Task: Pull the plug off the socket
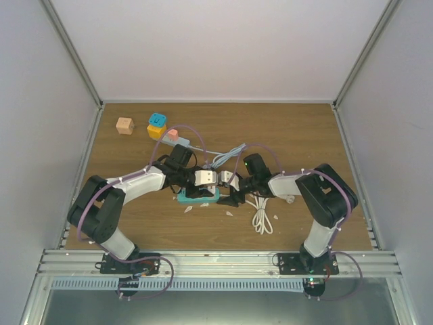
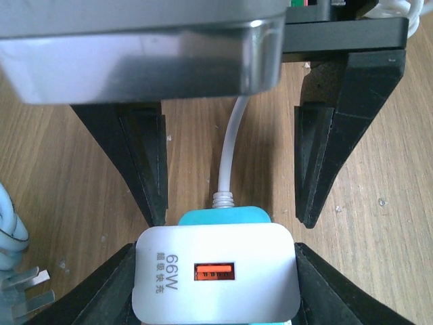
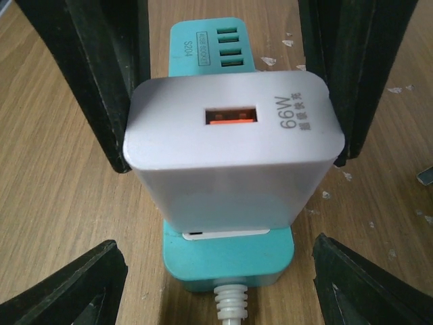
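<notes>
A white 66W charger plug (image 3: 226,145) stands plugged into one end of a teal power strip (image 3: 230,254) lying on the wooden table. My left gripper (image 2: 216,252) is around the plug (image 2: 216,281). Its black fingers (image 2: 108,288) press both narrow sides, so it is shut on the plug. My right gripper (image 3: 220,274) faces it from the other side. It is open, its fingers (image 3: 67,288) standing wide of the teal strip's cable end without touching. From above, both grippers (image 1: 203,181) (image 1: 233,184) meet over the teal strip (image 1: 196,198). The pale grey-blue socket (image 1: 188,142) lies further back.
A white cable (image 1: 260,217) coils on the table right of the teal strip. A pink block (image 1: 172,133) sits at the grey-blue strip's left end, with blue and yellow blocks (image 1: 157,124) and a wooden cube (image 1: 124,126) at the back left. White walls close in the table.
</notes>
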Robot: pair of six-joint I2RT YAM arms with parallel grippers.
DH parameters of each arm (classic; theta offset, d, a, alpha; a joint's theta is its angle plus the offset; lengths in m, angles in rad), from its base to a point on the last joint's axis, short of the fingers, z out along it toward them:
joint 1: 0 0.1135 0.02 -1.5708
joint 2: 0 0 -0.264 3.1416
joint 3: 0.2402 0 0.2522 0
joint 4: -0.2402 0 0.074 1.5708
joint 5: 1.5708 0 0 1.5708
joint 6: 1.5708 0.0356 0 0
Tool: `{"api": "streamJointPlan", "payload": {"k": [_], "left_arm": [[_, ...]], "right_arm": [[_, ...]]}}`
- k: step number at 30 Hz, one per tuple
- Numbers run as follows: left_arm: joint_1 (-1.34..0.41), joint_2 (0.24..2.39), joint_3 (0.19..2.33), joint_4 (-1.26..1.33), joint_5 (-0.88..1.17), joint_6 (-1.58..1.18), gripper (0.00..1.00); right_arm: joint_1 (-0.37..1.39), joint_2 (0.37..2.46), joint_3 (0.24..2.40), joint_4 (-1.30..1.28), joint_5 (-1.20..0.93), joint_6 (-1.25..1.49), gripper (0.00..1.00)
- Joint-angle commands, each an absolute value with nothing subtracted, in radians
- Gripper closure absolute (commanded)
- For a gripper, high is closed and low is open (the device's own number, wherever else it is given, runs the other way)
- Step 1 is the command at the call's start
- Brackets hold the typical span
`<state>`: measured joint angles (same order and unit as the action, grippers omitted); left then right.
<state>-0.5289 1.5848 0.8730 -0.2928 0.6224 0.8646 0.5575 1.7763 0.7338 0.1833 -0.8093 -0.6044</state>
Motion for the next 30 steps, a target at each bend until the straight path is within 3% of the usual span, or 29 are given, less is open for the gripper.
{"api": "streamJointPlan", "payload": {"k": [1, 9, 21, 30], "left_arm": [[-0.537, 1.559, 0.845, -0.236, 0.646, 0.862, 0.57], [-0.537, 1.552, 0.835, -0.236, 0.696, 0.867, 0.62], [-0.505, 1.501, 0.835, -0.244, 0.766, 0.823, 0.66], [-0.411, 1.469, 0.871, -0.328, 0.815, 0.839, 0.67]], "right_arm": [[0.575, 1.806, 0.722, 0.252, -0.804, -0.593, 0.23], [0.625, 1.849, 0.744, 0.252, -0.767, -0.591, 0.25], [0.624, 1.862, 0.742, 0.260, -0.738, -0.582, 0.60], [0.620, 1.867, 0.741, 0.247, -0.735, -0.593, 0.65]]}}
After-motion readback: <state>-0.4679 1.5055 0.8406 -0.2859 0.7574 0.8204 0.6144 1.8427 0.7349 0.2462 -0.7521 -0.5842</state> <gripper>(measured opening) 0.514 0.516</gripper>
